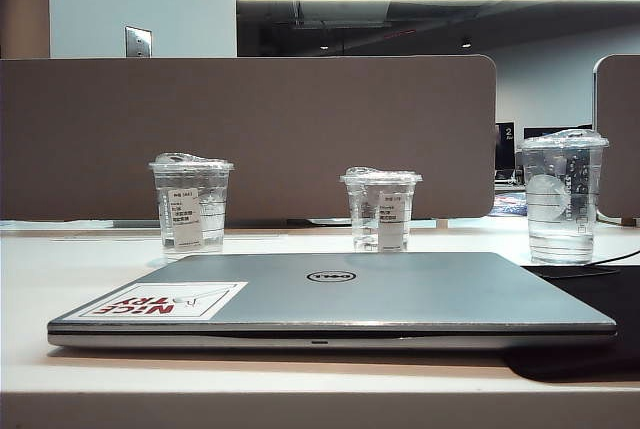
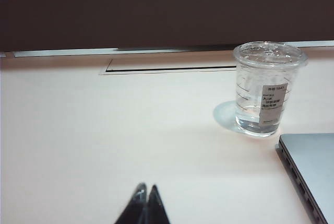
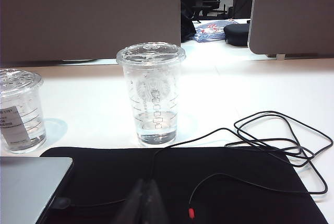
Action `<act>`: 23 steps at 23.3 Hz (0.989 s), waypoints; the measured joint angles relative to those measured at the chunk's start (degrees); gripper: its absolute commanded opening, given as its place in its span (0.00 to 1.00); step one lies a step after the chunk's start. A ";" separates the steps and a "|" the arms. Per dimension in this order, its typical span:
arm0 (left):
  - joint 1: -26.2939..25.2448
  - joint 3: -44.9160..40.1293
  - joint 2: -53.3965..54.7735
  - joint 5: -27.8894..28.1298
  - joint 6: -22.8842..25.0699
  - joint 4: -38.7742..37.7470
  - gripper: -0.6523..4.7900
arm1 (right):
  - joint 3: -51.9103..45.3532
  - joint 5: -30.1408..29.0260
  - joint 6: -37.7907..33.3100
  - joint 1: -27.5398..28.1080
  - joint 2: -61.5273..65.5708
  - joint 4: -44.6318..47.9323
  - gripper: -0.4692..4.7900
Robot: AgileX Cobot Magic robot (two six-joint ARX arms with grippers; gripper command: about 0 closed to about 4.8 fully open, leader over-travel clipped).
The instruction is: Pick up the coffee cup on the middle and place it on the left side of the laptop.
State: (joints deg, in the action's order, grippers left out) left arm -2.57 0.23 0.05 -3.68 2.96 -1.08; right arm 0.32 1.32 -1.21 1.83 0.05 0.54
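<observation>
From my remote station, I am viewing the slim silver-grey closed laptop point(image 1: 335, 299), which is lying flat nearest the front edge of the white table point(image 1: 25, 279); its lid is showing a round logo and a white corner sticker with red lettering. At the laptop's right a black cloth mat point(image 3: 235, 182) is lying under its corner, carrying a looped thin black cable point(image 3: 271, 140). The left gripper point(image 2: 145, 188) is hovering low over bare table toward the front-left, its dark fingertips pressed together and grasping nothing. The right gripper point(image 3: 146, 185) is hanging above the mat, blurred, its tips likewise meeting and empty.

Behind the laptop, three cups are standing upright in a row, well apart. The small clear plastic coffee cup with domed lid and straight white label point(image 1: 381, 209) is standing at the middle, just beyond the laptop's rear edge. A twin clear cup with a tilted white label point(image 1: 191, 204) is standing toward the left. A taller clear cup with dark print point(image 1: 563, 196) is standing toward the right, just past the mat's far edge. A grey partition panel point(image 1: 250, 134) is closing off the table's far edge.
</observation>
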 measured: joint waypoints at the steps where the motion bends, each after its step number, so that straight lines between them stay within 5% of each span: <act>1: 0.00 0.00 0.02 0.00 0.00 0.00 0.11 | 0.00 0.00 0.00 0.00 0.00 0.00 0.08; 11: 0.00 0.00 0.02 0.00 -0.02 0.00 0.11 | 0.00 0.00 0.00 -0.26 0.04 0.00 0.08; 18: 0.00 0.00 0.02 -0.04 -0.52 0.09 0.11 | 0.00 0.04 0.00 -12.98 6.21 0.00 0.08; 23: 0.00 0.00 0.02 -7.08 -11.69 6.36 0.11 | 0.00 0.02 0.00 -21.64 10.38 -0.02 0.08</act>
State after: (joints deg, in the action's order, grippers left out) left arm -2.57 0.23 0.08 -10.76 -8.73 5.28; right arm 0.32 1.34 -1.21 -19.81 10.44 0.51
